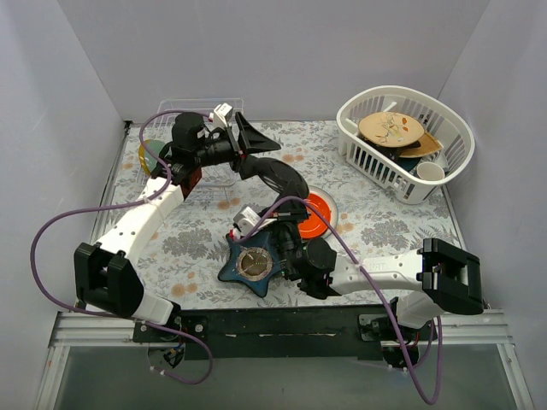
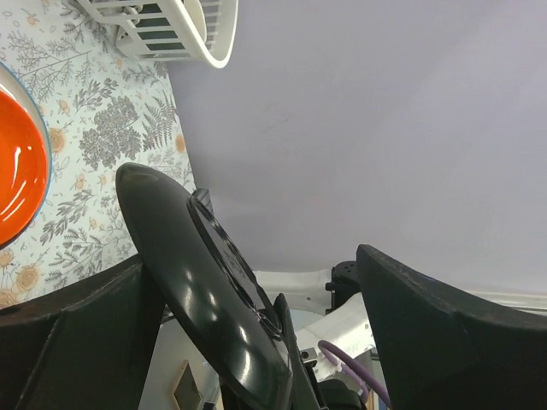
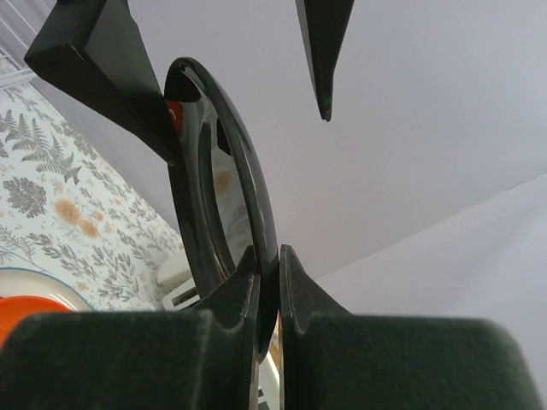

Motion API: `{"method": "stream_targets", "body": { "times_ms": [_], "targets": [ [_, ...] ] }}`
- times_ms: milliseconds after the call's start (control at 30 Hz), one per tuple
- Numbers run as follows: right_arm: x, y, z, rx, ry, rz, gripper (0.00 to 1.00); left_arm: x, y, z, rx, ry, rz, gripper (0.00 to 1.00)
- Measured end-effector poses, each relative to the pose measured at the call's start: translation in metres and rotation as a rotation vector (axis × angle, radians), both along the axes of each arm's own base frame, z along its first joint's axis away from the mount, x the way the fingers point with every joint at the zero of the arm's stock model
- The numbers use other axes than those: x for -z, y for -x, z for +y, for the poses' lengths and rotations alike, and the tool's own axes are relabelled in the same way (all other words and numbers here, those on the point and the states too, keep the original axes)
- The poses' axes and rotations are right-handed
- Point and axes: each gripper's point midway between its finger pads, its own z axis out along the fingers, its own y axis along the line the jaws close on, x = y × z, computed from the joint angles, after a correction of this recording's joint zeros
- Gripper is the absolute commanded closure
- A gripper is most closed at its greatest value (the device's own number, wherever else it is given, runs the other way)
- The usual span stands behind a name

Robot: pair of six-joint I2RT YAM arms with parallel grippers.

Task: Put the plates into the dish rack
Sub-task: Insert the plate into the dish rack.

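Observation:
A glossy black plate (image 1: 278,177) stands on edge above the table, and my right gripper (image 1: 289,220) is shut on its lower rim (image 3: 267,256). My left gripper (image 1: 269,158) is open, its fingers (image 3: 94,51) straddling the plate's upper rim. In the left wrist view the black plate (image 2: 179,248) sits close to the left finger, with a wide gap to the right one. An orange-red plate (image 1: 320,213) lies flat on the table. The dish rack (image 1: 205,115) at the back left holds a yellow plate (image 1: 149,158).
A dark blue star-shaped dish (image 1: 252,265) lies in front of the right wrist. A white slotted basket (image 1: 376,158) with dishes stands at the back right. Purple cables loop from both arms. White walls enclose the floral table cover (image 1: 385,226).

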Motion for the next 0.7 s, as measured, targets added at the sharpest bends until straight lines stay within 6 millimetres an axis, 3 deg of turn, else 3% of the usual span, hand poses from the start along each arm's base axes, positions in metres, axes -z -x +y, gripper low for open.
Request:
{"method": "stream_targets", "body": {
  "times_ms": [233, 500, 700],
  "targets": [
    [-0.001, 0.004, 0.009, -0.021, 0.082, -0.035, 0.99, 0.013, 0.005, -0.001, 0.024, 0.012, 0.04, 0.27],
    [0.003, 0.005, 0.017, -0.03, 0.129, -0.052, 0.99, 0.026, 0.01, 0.0, 0.038, 0.009, 0.079, 0.65],
    [0.002, 0.006, 0.017, -0.038, 0.154, -0.073, 0.99, 0.026, 0.013, 0.002, 0.029, 0.018, 0.126, 0.74]
  ]
}}
